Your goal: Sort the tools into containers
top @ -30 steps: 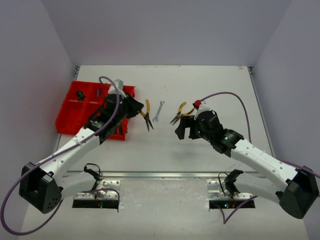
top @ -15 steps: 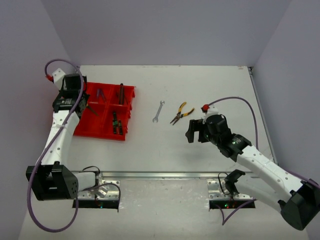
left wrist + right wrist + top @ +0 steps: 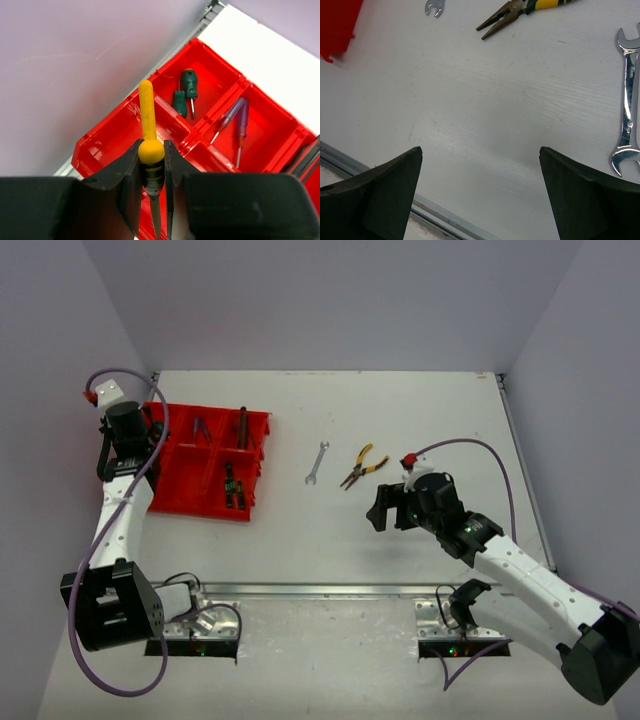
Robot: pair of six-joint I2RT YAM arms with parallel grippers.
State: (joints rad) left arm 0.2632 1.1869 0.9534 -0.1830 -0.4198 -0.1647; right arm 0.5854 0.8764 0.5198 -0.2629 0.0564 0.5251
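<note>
1. The left gripper [image 3: 151, 150] is clamped on the held pliers [image 3: 146, 112]. Its two fingers are pressed against the handles from either side.
2. One yellow handle of the held pliers is seen pointing away from the wrist camera, and a metal part runs back between the fingers.
3. The held pliers are carried above the far left end of the red tray [image 3: 178, 485]. Which compartment lies under them cannot be told.
4. Two green screwdrivers [image 3: 185, 92] are seen lying together in one far compartment of the tray.
5. Two purple screwdrivers [image 3: 235, 116] are seen in the compartment just beside it, on the other side of a divider.
6. In the top view, dark tools [image 3: 232, 487] are seen in a near compartment at the tray's right end; their kind cannot be made out.
7. The right gripper [image 3: 480, 150] is held above the table [image 3: 400, 410] with its fingers spread wide apart, and nothing is gripped.
8. The loose pliers [image 3: 362, 466] are left on the table, beyond the right gripper and well apart from the tray.
9. A small wrench [image 3: 317, 462] is seen just beside the loose pliers, between them and the tray.
10. A second wrench [image 3: 627, 100] is shown on the table at the right edge of the right wrist view.
</note>
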